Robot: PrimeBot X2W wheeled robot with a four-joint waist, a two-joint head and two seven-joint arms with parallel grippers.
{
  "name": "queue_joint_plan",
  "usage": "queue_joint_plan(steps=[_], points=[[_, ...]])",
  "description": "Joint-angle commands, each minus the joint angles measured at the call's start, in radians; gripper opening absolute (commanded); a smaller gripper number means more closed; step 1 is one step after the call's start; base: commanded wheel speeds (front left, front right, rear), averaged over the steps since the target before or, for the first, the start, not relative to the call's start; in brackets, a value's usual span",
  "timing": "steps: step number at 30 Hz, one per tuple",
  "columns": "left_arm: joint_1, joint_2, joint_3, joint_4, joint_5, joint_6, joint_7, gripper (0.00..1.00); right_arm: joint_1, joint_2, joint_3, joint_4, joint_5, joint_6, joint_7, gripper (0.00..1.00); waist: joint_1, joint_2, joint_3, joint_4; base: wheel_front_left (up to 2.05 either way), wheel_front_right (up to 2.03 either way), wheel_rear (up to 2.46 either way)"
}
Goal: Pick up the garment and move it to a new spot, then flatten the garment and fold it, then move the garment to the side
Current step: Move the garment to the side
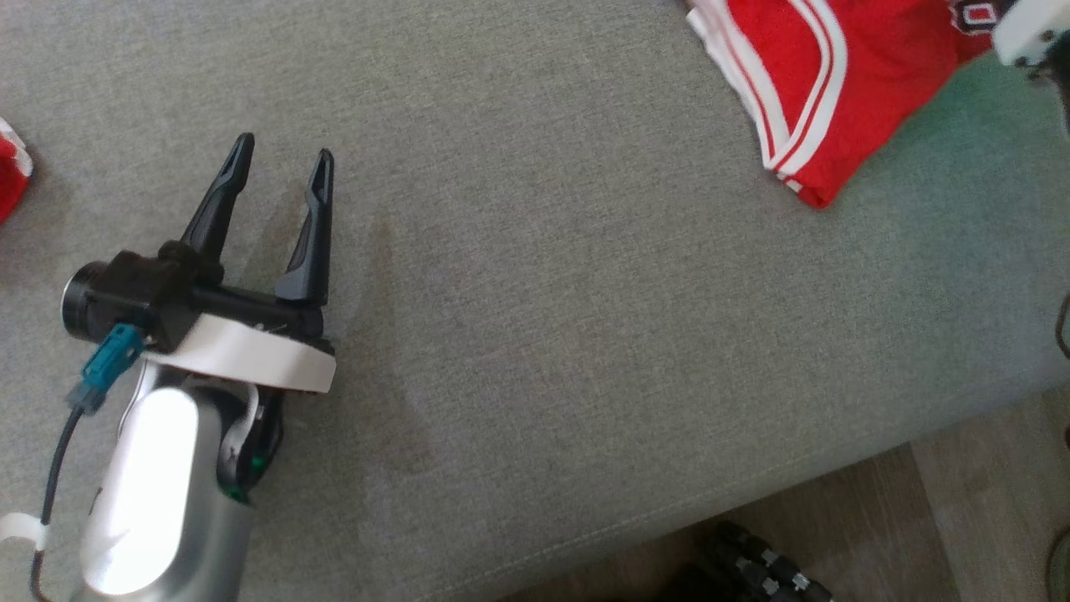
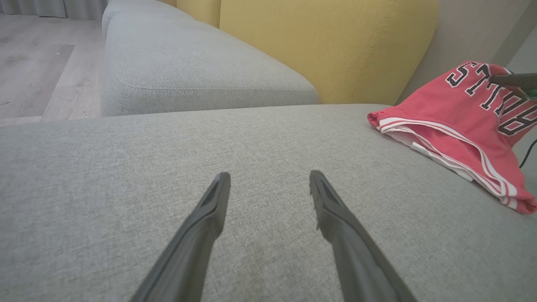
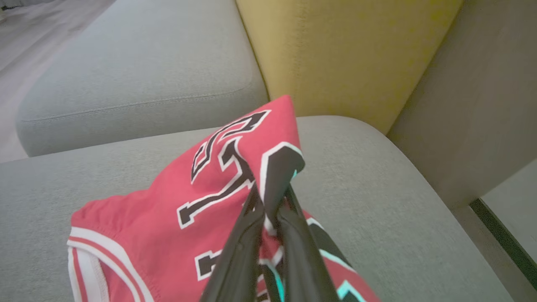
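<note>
The garment (image 1: pixel 802 84) is a red jersey with white stripes and black lettering, at the far right of the grey sofa seat (image 1: pixel 543 334). My right gripper (image 3: pixel 272 193) is shut on a raised fold of the garment (image 3: pixel 176 197), which hangs down from it. The garment's (image 2: pixel 461 109) lower edge rests on the seat, and one right finger (image 2: pixel 514 79) reaches in at its top. My left gripper (image 1: pixel 284 149) hovers open over bare cushion at the left, well apart from the jersey. Nothing sits between the fingers of the left gripper (image 2: pixel 269 175).
A yellow back cushion (image 2: pixel 327 46) stands behind the seat, and a second grey seat cushion (image 2: pixel 188 67) lies beside it. Another piece of red cloth (image 1: pixel 10 171) shows at the left edge. The sofa's front edge and the wood floor (image 1: pixel 961 518) are at the lower right.
</note>
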Motion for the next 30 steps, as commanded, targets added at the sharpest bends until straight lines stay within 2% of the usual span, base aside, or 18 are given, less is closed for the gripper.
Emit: queue_joint_plan(steps=[1, 8, 9, 10, 11, 12, 13, 21, 30], points=[[-0.030, 0.022, 0.035, -0.037, -0.004, 0.007, -0.006, 1.00, -0.029, -0.025, -0.027, -0.011, -0.018, -0.001, -0.003, 0.00, -0.0001, 0.0000, 0.000, -0.001, 0.00, 0.00, 0.00], [-0.035, 0.025, 0.029, -0.030, -0.009, 0.009, -0.009, 1.00, -0.038, -0.006, -0.086, 0.016, -0.085, -0.001, -0.005, 0.00, -0.0001, 0.0000, 0.002, 0.002, 0.00, 0.00, 0.00], [-0.036, 0.025, 0.028, -0.028, -0.010, 0.009, -0.010, 1.00, -0.037, -0.003, -0.092, 0.018, -0.092, -0.001, -0.004, 0.20, -0.0001, 0.0000, 0.001, 0.004, 0.00, 0.00, 0.00], [-0.036, 0.025, 0.028, -0.028, -0.010, 0.009, -0.010, 1.00, -0.037, -0.003, -0.092, 0.018, -0.092, -0.001, -0.004, 0.20, -0.0001, 0.0000, 0.001, 0.004, 0.00, 0.00, 0.00], [-0.036, 0.025, 0.027, -0.026, -0.011, 0.010, -0.010, 1.00, -0.035, 0.001, -0.098, 0.020, -0.100, -0.001, -0.003, 0.45, -0.0001, 0.0000, -0.001, 0.005, 0.00, 0.00, 0.00], [-0.036, 0.024, 0.027, -0.024, -0.013, 0.010, -0.011, 1.00, -0.033, 0.006, -0.103, 0.018, -0.107, -0.001, -0.006, 0.96, -0.0001, 0.0000, -0.003, 0.006, 0.00, 0.00, 0.00], [-0.035, 0.023, 0.026, -0.021, -0.014, 0.011, -0.012, 1.00, -0.030, 0.011, -0.107, 0.016, -0.115, -0.001, -0.007, 1.00, -0.0001, 0.0000, -0.007, 0.008, 0.00, 0.00, 0.00], [-0.020, 0.007, 0.031, 0.013, -0.033, 0.023, -0.037, 1.00, 0.027, 0.038, -0.101, -0.066, -0.172, -0.001, -0.045, 1.00, -0.0001, 0.0000, -0.085, 0.034, 0.00, 0.00, 0.00], [0.046, -0.013, 0.071, 0.039, -0.053, 0.057, -0.061, 1.00, 0.213, 0.060, -0.086, -0.330, -0.180, -0.001, -0.124, 1.00, -0.0001, 0.0000, -0.251, 0.103, 0.00, 0.00, 0.00]])
